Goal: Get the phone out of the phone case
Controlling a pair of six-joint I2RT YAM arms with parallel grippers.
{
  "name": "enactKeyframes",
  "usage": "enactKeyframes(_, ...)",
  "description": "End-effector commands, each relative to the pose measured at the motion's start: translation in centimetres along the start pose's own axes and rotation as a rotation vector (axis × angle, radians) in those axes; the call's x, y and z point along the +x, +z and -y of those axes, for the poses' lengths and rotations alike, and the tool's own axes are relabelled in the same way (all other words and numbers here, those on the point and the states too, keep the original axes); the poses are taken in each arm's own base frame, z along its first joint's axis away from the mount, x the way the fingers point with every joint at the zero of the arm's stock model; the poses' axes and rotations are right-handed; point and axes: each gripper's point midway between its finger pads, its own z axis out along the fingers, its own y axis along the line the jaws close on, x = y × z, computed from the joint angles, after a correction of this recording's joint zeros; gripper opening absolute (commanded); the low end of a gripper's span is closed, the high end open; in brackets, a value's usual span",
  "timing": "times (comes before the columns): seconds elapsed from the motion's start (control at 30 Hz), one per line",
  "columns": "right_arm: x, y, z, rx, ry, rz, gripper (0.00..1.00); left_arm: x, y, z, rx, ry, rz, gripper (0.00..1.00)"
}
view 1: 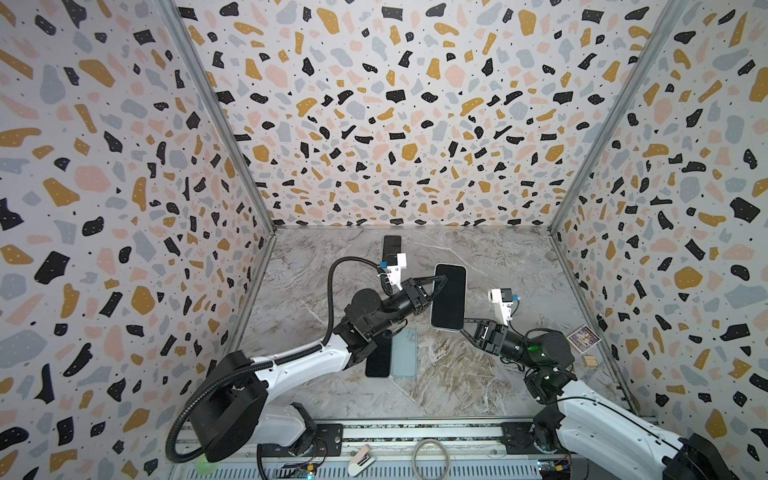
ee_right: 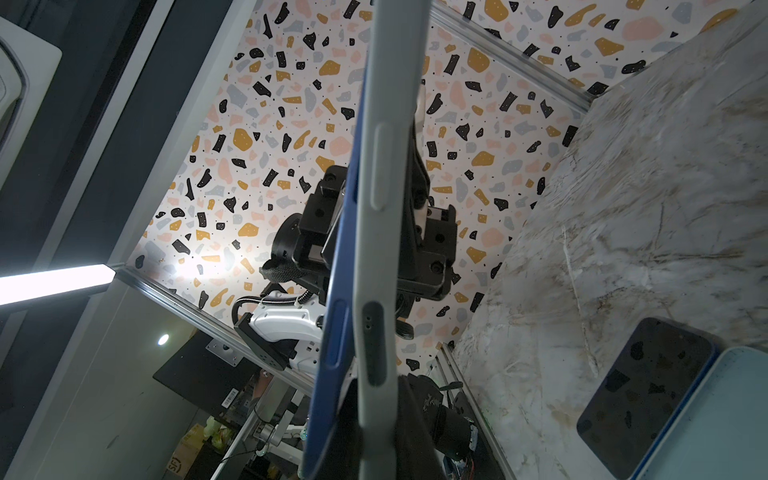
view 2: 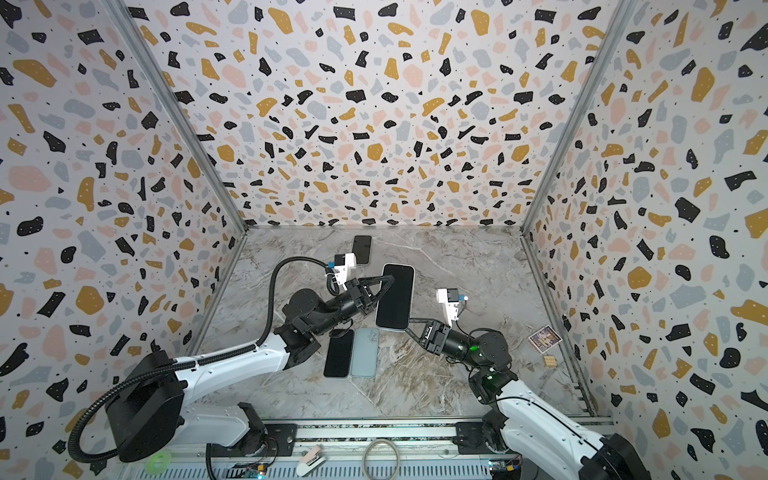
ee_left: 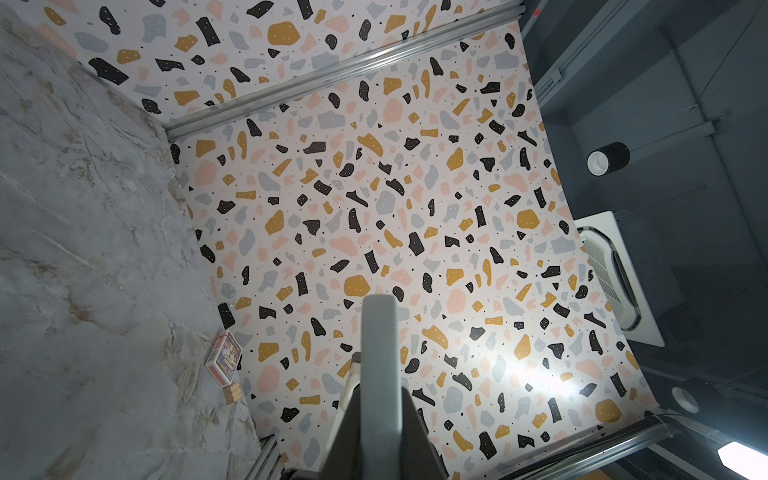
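Phone point(view 1: 449, 297) is held in the air above mid-table, dark screen up in both top views, sitting in a pale gray phone case point(ee_right: 380, 124). Right gripper point(view 1: 466, 324) is pinched tight on the case at its near right corner. The right wrist view shows dark fingers either side of the gray case edge. Same view: the blue phone edge stands away from the case at the end by this gripper, and the gap narrows toward the far end, so the phone is partly out. Left gripper point(view 1: 436, 285) straddles the left long edge, fingers against both faces of the case, no gap visible in the left wrist view.

Outward, on the marble table point(view 1: 478, 382): a black phone point(view 1: 378, 359) lies flat, partly under the left arm's wrist. A pale blue case point(view 1: 404, 353) touches its right side. Another dark phone point(view 1: 392, 247) lies near the back wall. A card box point(view 1: 584, 338) and a small wooden block point(view 1: 589, 360) sit by the right wall, well apart from the grippers.
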Motion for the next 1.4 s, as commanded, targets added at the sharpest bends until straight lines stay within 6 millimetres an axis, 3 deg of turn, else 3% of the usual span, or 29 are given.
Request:
enactKeyframes(0.0, -0.9, -0.3, -1.3, -0.024, -0.052, 0.034, 0.0, 0.0, 0.0, 0.9, 0.048, 0.032, 0.009, 0.32)
enactKeyframes(0.13, -1.0, -0.3, -1.3, -0.024, -0.051, 0.035, 0.0, 0.4, 0.2, 0.2, 0.024, 0.032, -0.002, 0.47)
enactKeyframes(0.37, -1.2, -0.5, -1.3, -0.022, -0.046, 0.044, 0.0, 0.3, 0.1, 0.0, -0.022, 0.084, 0.0, 0.63)
enactKeyframes(0.67, -1.2, -0.9, -1.7, -0.022, -0.049, 0.05, 0.0, -1.9, -1.1, -0.5, -0.222, 0.316, 0.065, 0.75)
enactKeyframes(0.8, -1.3, -1.1, -1.5, -0.017, -0.049, 0.054, 0.0, -3.4, -2.1, 0.9, -0.273, 0.428, 0.119, 0.83)
enactKeyframes(0.9, -1.2, -1.1, -1.4, -0.014, -0.047, 0.054, 0.0, -4.9, -3.1, 2.8, -0.328, 0.573, 0.154, 0.85)
enactKeyframes(0.97, -1.2, -1.1, -1.3, -0.01, -0.045, 0.053, 0.0, -6.0, -3.9, 4.3, -0.383, 0.688, 0.176, 0.93)
enactKeyframes(1.13, -1.2, -1.1, -1.2, -0.002, -0.048, 0.05, 0.0, -8.0, -6.1, 7.0, -0.499, 0.915, 0.219, 0.95)
enactKeyframes(1.37, -1.2, -1.1, -1.1, 0.009, -0.047, 0.045, 0.0, -7.0, -6.7, 10.1, -0.57, 1.181, 0.215, 1.0)
